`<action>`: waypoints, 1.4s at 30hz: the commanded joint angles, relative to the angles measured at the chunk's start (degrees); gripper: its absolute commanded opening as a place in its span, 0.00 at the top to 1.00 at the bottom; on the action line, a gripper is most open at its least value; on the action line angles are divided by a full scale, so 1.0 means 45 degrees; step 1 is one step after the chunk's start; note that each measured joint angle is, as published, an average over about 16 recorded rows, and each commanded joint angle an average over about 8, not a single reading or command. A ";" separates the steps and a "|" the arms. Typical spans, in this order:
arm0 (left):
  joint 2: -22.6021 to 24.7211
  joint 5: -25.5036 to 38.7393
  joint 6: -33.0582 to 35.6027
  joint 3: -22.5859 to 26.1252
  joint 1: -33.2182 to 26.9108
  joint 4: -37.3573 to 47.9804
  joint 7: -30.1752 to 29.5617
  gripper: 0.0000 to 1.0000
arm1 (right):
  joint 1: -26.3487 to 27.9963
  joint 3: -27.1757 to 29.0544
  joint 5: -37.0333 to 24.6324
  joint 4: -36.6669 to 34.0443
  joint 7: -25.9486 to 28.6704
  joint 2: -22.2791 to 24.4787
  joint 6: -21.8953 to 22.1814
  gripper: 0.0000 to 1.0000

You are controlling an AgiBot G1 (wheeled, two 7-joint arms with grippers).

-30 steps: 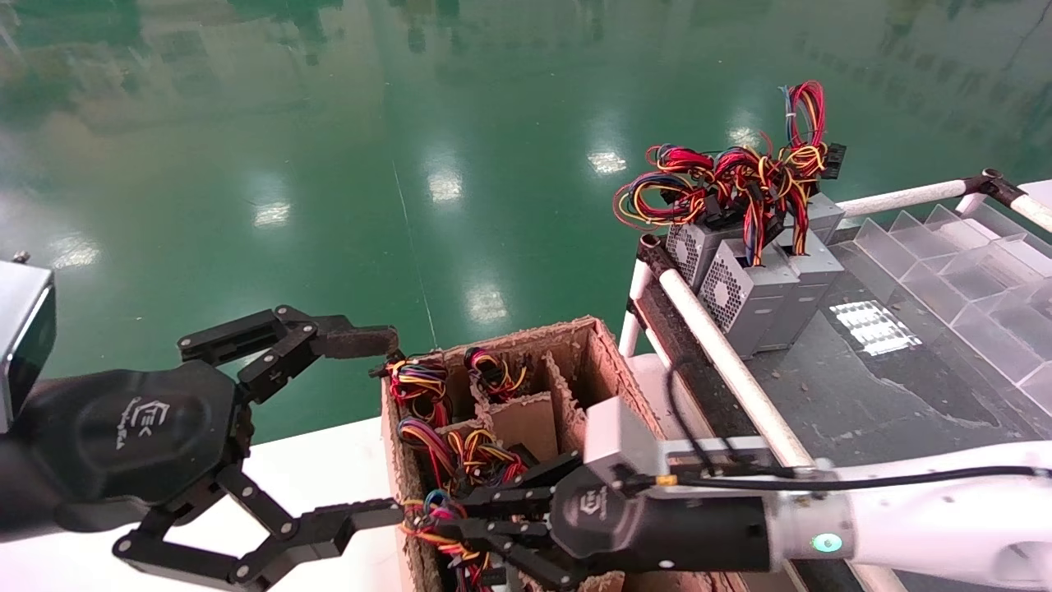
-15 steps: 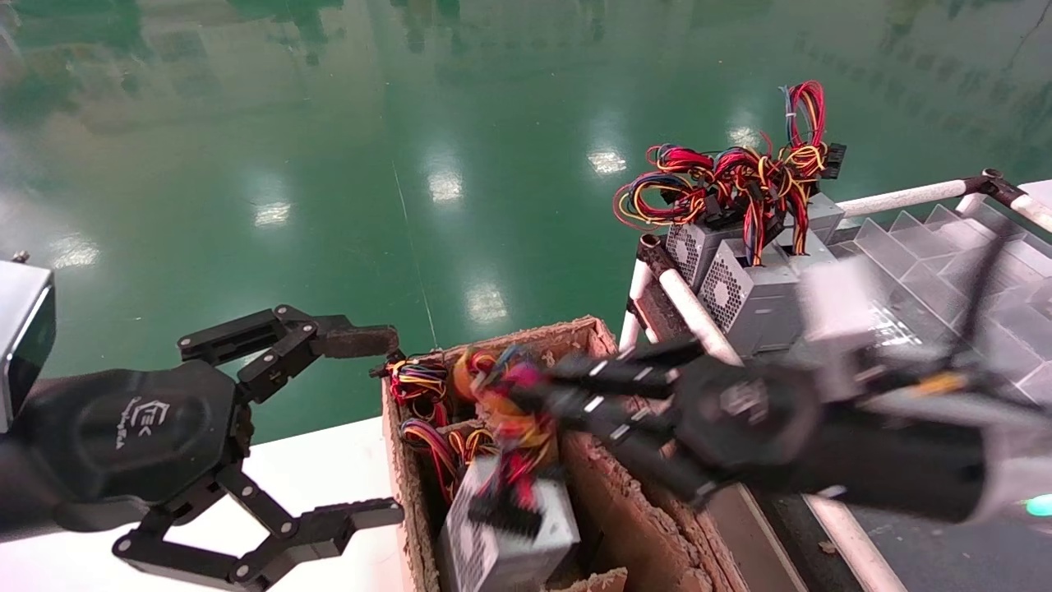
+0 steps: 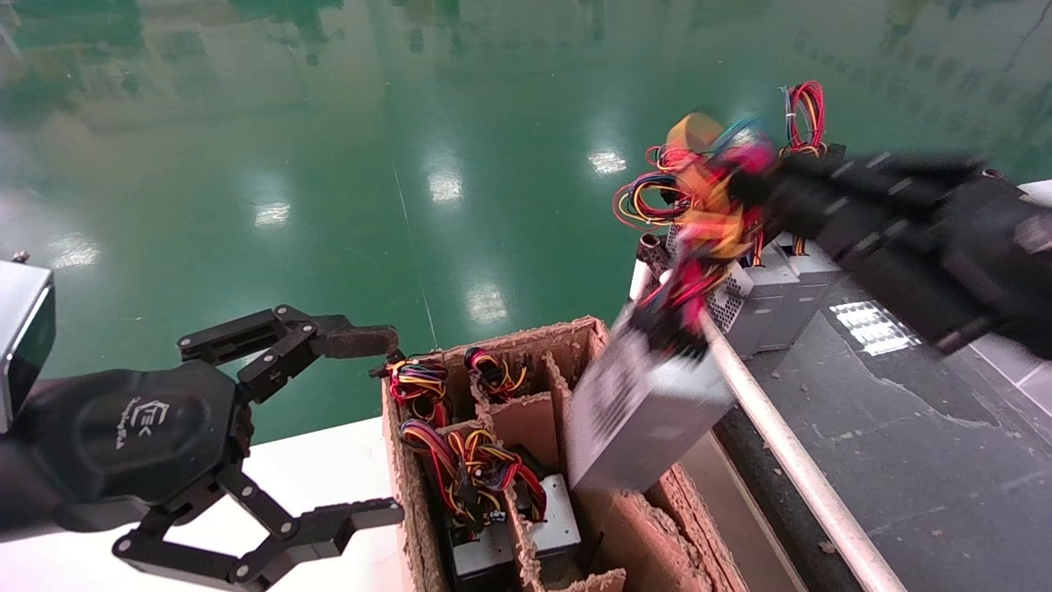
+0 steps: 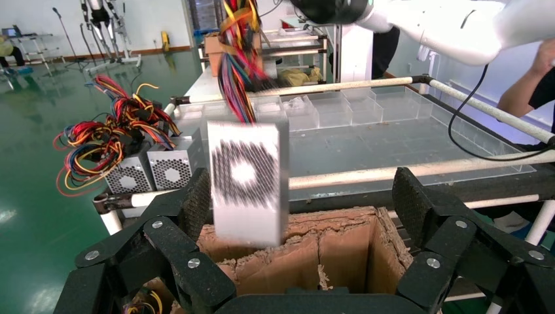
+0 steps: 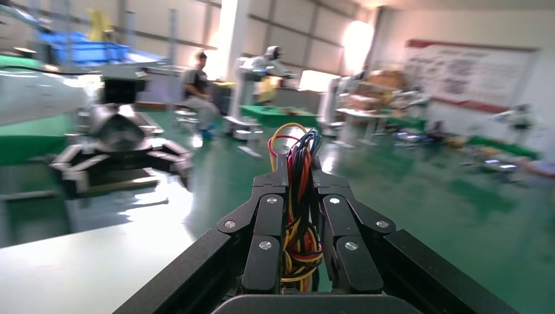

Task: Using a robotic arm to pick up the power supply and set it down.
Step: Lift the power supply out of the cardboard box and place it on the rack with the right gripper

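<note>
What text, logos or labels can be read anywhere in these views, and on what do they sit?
Left gripper body: white logo with small lettering beside it, too small to read.
Wall board in the right wrist view: blurred, unreadable.
Power supply and right gripper: no readable text.

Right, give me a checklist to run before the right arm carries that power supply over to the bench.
1. Grip: right gripper is shut on the wire bundle, not on the metal case. Not ok, a risky hold.
2. Load clear of the cardboard box: the power supply hangs tilted above its rim. Ok.
3. White rail in the path: the supply hangs close beside it. Cannot tell if it clears.
4. Landing spot: dark bench surface near the other grey supplies looks bare. Ok.
5. Left gripper is open beside the box, out of the path. Ok.
</note>
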 commanded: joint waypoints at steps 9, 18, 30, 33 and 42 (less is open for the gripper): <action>0.0000 -0.0001 0.0000 0.0001 0.0000 0.0000 0.0000 0.00 | 0.0209 0.0762 -0.0347 -0.1776 -0.0886 0.1776 0.0207 1.00; -0.0001 -0.0001 -0.0001 0.0001 0.0000 0.0000 0.0001 0.00 | 0.0813 0.0518 -0.1489 -0.4021 -0.1883 0.2466 0.0095 1.00; -0.0001 -0.0002 -0.0001 0.0002 -0.0001 0.0000 0.0001 0.00 | 0.3164 -0.0531 -0.3633 -0.6871 -0.2873 0.1937 0.0527 1.00; -0.0001 -0.0002 -0.0001 0.0003 -0.0001 0.0000 0.0001 0.00 | 0.3840 -0.0822 -0.4189 -0.7548 -0.3200 0.1653 0.0727 1.00; -0.0001 -0.0002 -0.0001 0.0003 -0.0001 0.0000 0.0002 0.00 | 0.5557 -0.1527 -0.5470 -0.9373 -0.4136 0.0735 0.1305 1.00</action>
